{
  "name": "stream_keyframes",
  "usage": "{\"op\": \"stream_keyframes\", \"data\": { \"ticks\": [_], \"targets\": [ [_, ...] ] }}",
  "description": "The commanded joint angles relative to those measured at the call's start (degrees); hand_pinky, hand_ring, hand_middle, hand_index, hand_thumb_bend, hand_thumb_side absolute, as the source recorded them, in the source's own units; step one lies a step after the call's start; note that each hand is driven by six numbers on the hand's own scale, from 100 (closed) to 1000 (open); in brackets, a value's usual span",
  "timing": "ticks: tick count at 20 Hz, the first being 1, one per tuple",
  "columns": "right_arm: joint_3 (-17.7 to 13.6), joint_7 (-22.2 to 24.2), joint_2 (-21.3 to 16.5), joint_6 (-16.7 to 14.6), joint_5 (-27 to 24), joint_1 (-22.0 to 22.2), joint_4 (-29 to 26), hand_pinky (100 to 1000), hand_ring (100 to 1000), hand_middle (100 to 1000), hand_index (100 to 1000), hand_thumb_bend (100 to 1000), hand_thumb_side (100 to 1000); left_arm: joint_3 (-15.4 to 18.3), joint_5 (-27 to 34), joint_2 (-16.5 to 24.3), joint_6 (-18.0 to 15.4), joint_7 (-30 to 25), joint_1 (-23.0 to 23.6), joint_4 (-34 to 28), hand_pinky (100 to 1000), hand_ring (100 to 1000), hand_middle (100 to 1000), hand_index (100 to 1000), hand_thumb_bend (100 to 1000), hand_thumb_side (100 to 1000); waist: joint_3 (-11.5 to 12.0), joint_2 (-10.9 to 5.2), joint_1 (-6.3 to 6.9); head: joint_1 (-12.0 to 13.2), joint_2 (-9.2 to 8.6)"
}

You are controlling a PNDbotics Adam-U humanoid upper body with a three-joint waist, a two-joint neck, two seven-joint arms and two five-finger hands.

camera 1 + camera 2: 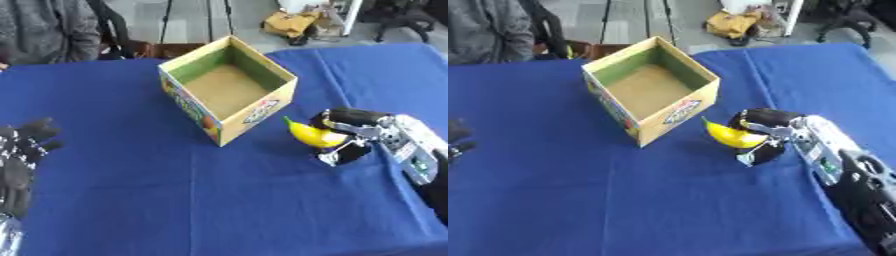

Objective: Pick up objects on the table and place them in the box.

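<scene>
The right robot hand (350,134) comes in from the right, its fingers curled round a yellow banana (311,135), grasping it. The banana sits just right of the near right corner of the box (229,87), its pointed tip towards the box but apart from it. The box stands open on the blue desk (131,180), its floor bare and brown. The left robot hand (22,147) hovers at the left edge, fingers up and relaxed, released and holding nothing.
</scene>
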Motion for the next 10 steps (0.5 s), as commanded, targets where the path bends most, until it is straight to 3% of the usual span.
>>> {"op": "stream_keyframes", "data": {
  "ticks": [1, 10],
  "targets": [
    [-0.5, 0.2, -2.1, 0.0, -0.3, -1.2, -1.3, 691, 593, 593, 713, 100, 214, 0.0, 0.1, 0.8, -0.1, 0.0, -0.6, -0.8, 757, 779, 753, 671, 442, 1000, 0.0, -0.72, 0.02, 0.0, 0.05],
    [0.3, 0.7, -3.9, -0.7, 1.5, -2.8, -2.4, 683, 604, 606, 718, 100, 184, 0.1, 0.1, 0.9, -0.1, 0.1, -0.5, -0.8, 757, 779, 753, 671, 444, 1000, -0.1, -0.78, -0.3, 0.3, -0.02]
  ]
}}
